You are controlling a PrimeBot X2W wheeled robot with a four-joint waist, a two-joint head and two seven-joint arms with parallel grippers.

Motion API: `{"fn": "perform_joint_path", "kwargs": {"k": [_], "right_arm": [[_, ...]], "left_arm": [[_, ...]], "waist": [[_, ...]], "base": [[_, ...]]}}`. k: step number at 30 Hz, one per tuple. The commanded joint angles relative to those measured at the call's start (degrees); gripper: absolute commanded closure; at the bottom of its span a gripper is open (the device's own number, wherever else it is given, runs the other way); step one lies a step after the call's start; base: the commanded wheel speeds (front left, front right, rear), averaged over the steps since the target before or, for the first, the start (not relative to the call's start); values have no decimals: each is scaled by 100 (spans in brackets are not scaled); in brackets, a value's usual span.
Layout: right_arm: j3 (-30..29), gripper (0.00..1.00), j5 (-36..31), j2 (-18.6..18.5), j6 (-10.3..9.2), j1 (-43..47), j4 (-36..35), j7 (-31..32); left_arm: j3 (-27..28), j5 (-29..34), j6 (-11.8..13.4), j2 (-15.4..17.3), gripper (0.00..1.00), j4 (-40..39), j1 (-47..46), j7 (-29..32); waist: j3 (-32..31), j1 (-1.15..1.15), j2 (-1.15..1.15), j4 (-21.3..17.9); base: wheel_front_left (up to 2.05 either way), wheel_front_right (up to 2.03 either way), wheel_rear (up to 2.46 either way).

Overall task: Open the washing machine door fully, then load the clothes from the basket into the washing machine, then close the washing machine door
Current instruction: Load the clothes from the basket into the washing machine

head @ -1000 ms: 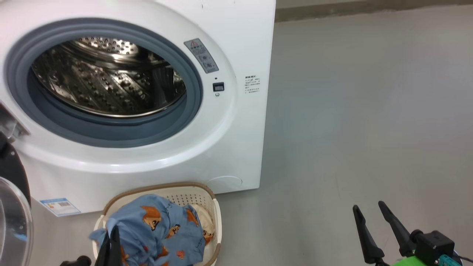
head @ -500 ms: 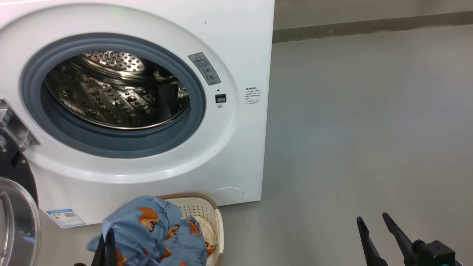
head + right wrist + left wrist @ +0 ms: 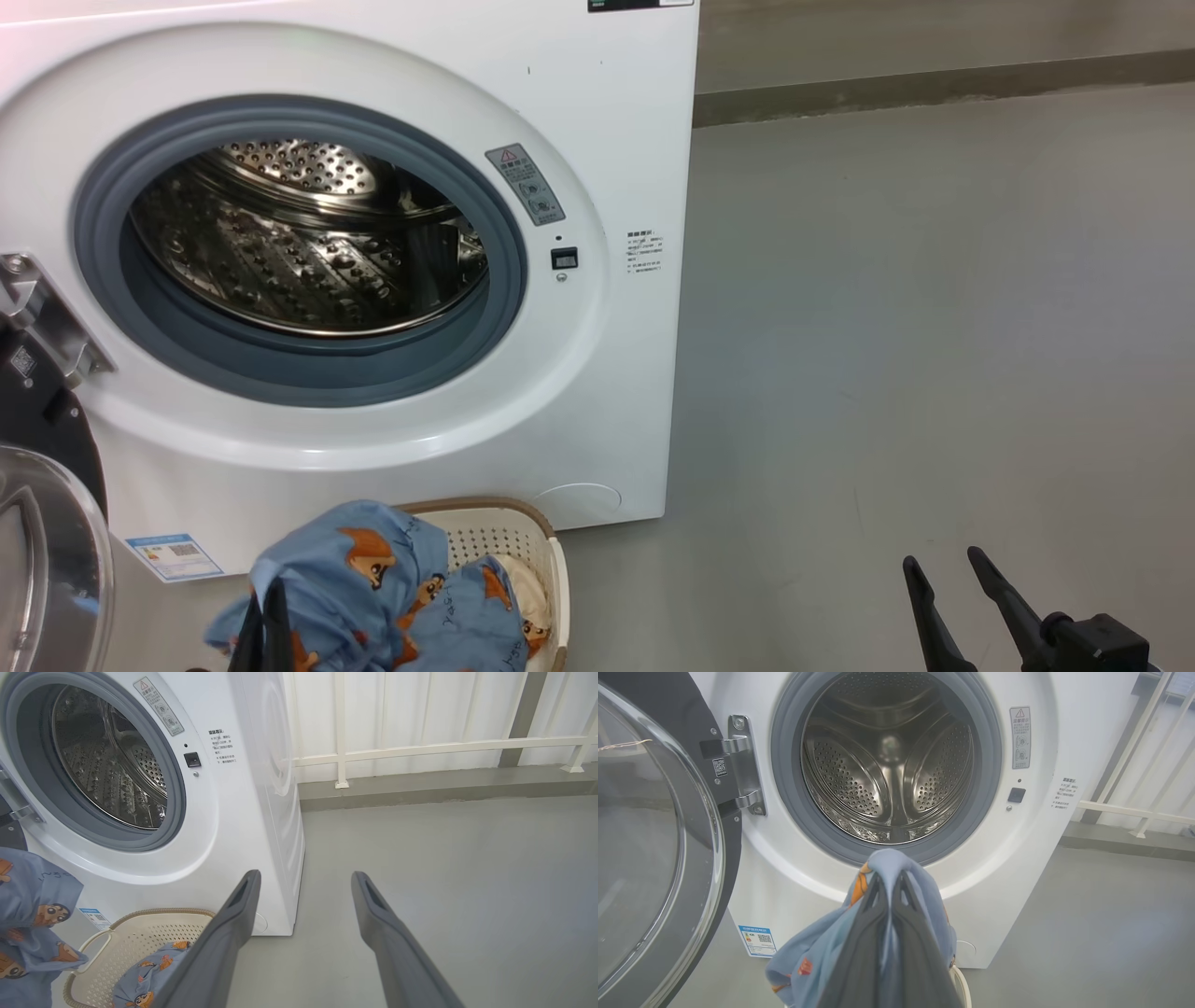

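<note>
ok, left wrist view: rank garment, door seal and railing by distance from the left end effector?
1. Bear-print garment: clamped in the left end effector.
2. Grey door seal: straight ahead, ringing the drum.
3. White railing: far right, in the background.

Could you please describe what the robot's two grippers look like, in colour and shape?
The right gripper has two long, matte dark grey fingers that taper to narrow tips, each with a slim recessed slot near the tip. In the head view they rise from a black boxy housing. The left gripper has the same dark, tapering fingers.
</note>
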Motion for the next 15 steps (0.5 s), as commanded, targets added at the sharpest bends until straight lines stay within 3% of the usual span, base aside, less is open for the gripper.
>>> {"fn": "perform_joint_path", "kwargs": {"k": [1,15], "right_arm": [[95,0,-46,-59,9,-39,-119,-28],[119,0,-43,-74,9,-26,-154,-28]], "left_arm": [[199,23,-6,51,100,-190,-108,-60],[197,35,-14,51,100,-232,-84,-60]], "waist": [[4,0,0,-3],[-7,0,0,17]], "base": [[0,0,0],[0,0,0]]}}
